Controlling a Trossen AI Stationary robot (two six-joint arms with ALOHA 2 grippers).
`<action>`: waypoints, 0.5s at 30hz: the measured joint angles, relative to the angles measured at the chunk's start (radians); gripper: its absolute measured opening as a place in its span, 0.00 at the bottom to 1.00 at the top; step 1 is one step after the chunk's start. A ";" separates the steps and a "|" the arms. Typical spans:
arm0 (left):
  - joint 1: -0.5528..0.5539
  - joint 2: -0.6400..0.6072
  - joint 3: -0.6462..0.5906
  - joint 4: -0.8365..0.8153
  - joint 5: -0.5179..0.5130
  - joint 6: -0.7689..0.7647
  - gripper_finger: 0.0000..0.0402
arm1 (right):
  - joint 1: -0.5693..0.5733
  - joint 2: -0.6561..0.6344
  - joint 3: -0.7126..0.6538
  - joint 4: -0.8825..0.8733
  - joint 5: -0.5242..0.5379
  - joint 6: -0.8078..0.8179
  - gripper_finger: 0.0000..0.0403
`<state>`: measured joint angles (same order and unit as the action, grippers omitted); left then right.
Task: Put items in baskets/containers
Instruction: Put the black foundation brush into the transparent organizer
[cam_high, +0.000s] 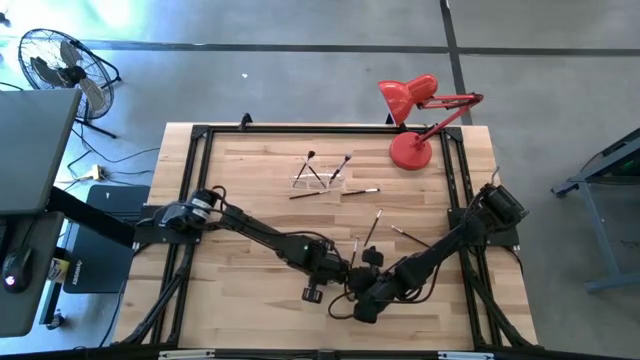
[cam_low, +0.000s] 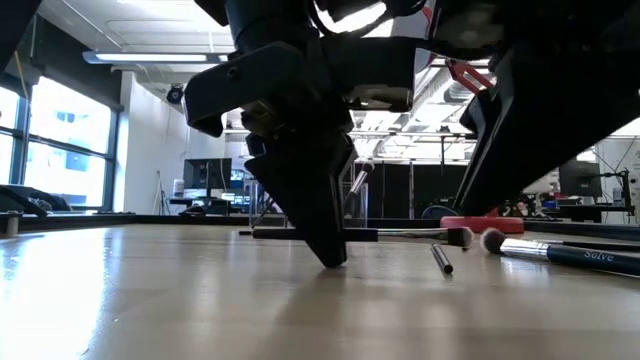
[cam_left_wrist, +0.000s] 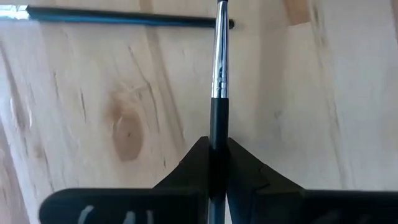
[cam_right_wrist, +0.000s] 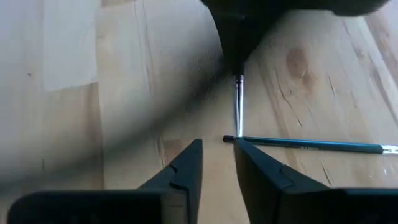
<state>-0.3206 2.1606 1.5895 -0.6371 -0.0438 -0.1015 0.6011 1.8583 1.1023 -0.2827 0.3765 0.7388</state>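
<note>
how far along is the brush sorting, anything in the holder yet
Early on. Two brushes appear to stand in the clear holder. In hand: the left gripper has its jaws shut on one brush near the front edge; the right gripper sits open beside it. Several loose brushes remain on the table.

A thin makeup brush with a black handle and silvery ferrule (cam_left_wrist: 218, 74) is clamped by its handle between two dark fingers, pointing forward over pale wood. Beyond its tip a second dark-handled brush (cam_left_wrist: 124, 17) lies flat, crosswise. Farther back on the table, a small clear plastic holder (cam_high: 318, 178) holds two brushes leaning outward, with other brushes (cam_high: 362, 191) lying flat nearby.
</note>
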 joint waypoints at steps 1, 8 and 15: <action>0.001 -0.001 -0.003 0.000 -0.005 -0.007 0.05 | 0.004 -0.008 0.000 -0.009 0.007 0.001 0.25; 0.031 -0.068 -0.100 0.015 -0.010 -0.067 0.05 | 0.039 -0.075 0.000 -0.128 0.035 0.132 0.32; 0.070 -0.353 -0.416 0.233 -0.093 -0.234 0.05 | 0.097 -0.104 -0.002 -0.187 0.120 0.277 0.28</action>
<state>-0.2504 1.8079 1.1739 -0.4042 -0.1369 -0.3351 0.6980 1.7546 1.1007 -0.4695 0.4961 1.0162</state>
